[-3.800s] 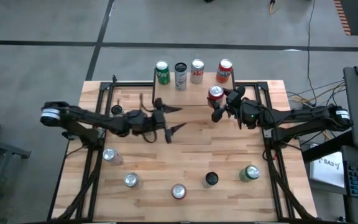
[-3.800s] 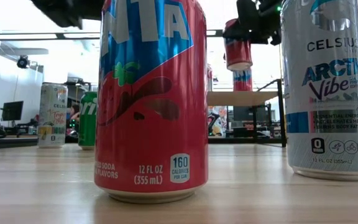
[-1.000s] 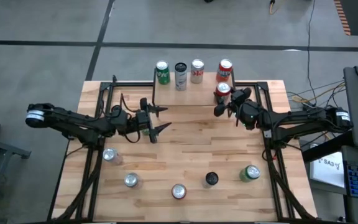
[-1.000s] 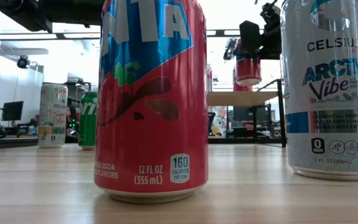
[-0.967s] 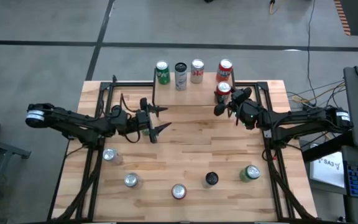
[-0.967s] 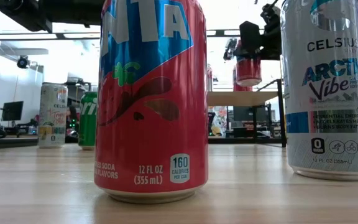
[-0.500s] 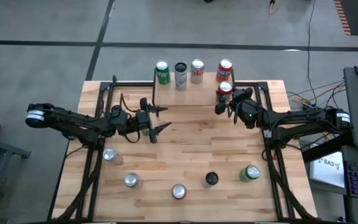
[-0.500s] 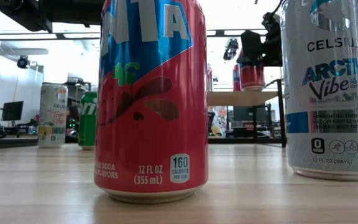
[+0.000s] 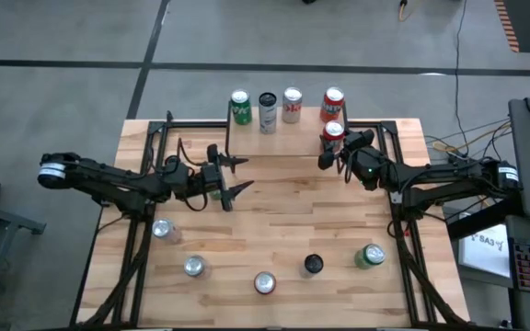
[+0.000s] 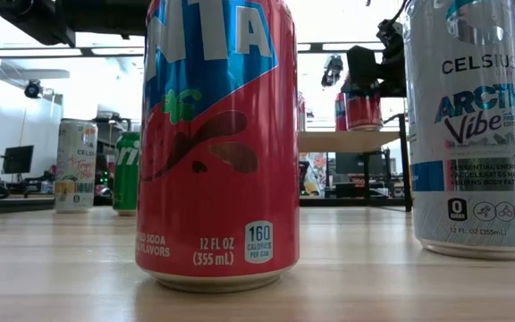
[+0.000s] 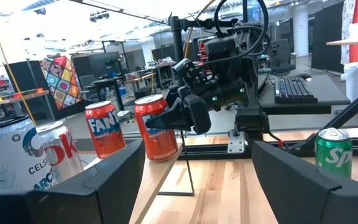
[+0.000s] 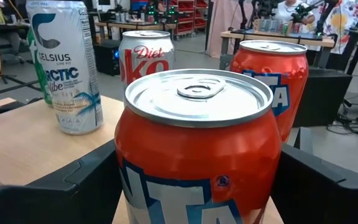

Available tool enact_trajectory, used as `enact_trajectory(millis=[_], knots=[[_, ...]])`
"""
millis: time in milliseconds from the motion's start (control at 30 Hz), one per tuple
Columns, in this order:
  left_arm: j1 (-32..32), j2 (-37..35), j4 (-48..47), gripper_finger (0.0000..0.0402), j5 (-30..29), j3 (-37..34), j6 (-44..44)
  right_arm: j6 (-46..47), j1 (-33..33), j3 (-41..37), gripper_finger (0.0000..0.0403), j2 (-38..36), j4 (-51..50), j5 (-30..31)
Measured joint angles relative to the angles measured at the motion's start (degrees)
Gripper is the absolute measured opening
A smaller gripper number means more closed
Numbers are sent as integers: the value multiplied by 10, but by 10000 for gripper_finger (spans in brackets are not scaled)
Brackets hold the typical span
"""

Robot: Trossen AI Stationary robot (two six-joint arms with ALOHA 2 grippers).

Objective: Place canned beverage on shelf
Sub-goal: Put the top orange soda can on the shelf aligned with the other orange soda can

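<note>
Right claw [image 9: 331,147] at the shelf's [image 9: 283,138] right end, its fingers either side of the red can [image 9: 333,133]; the can stands upright on the shelf top [image 10: 347,139]; whether the pads are pressing the can or have just let go of it I cannot tell, though the jaws stand wide; in the right wrist view the can [image 12: 199,149] fills the gap between both fingers, its base cut off below the picture edge.

Just beyond the claw, a second red can [image 9: 332,103]; farther along the shelf from it, a Diet Coke can [image 9: 292,105], a tall Celsius can [image 9: 267,111], a green can [image 9: 240,107]; little free room on that side, open desk [image 9: 283,221] on the near side.

Left claw [image 9: 237,175] hangs over the desk well apart, fingers spread, holding nothing.

Low view: two near cans block most of the shelf.
</note>
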Motion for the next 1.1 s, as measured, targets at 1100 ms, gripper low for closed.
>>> enact_trajectory(millis=[1100], knots=[[0, 0, 9, 281, 0, 0, 0, -34, -30, 5, 357, -6, 19, 1]])
